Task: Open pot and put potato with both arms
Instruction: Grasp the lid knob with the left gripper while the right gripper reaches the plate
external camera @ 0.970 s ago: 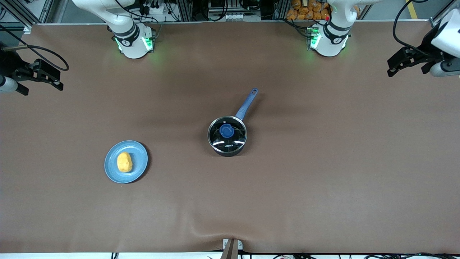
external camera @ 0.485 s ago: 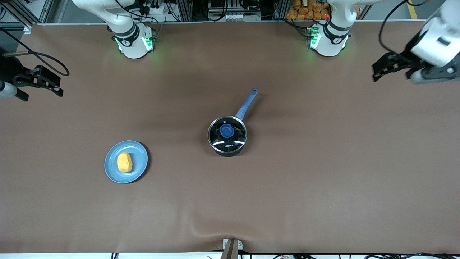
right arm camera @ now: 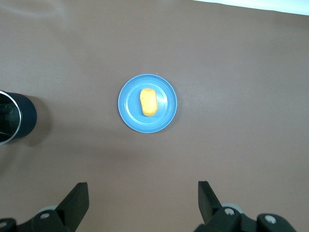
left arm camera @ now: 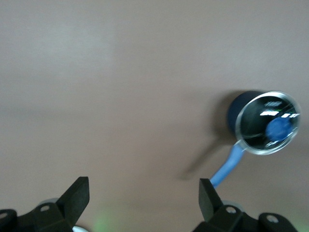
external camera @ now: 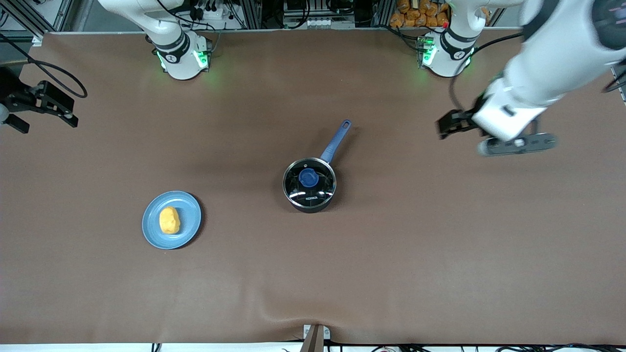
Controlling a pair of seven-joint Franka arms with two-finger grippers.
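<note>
1 round black pot (external camera: 309,185) is capped by 1 glass lid (external camera: 309,182). 1 smooth oval potato (external camera: 169,220) is seen on 1 flat blue plate (external camera: 188,211) toward the right arm's end from the pot. The left gripper (external camera: 446,126) and right gripper (external camera: 44,110) are held spread, empty, over bare table.

Non-task items: brown table (external camera: 440,254), light-blue plate (external camera: 188,227) toward the right arm's end, glass lid (external camera: 309,183) (blue knob (external camera: 308,177) on top) mid-table.
</note>
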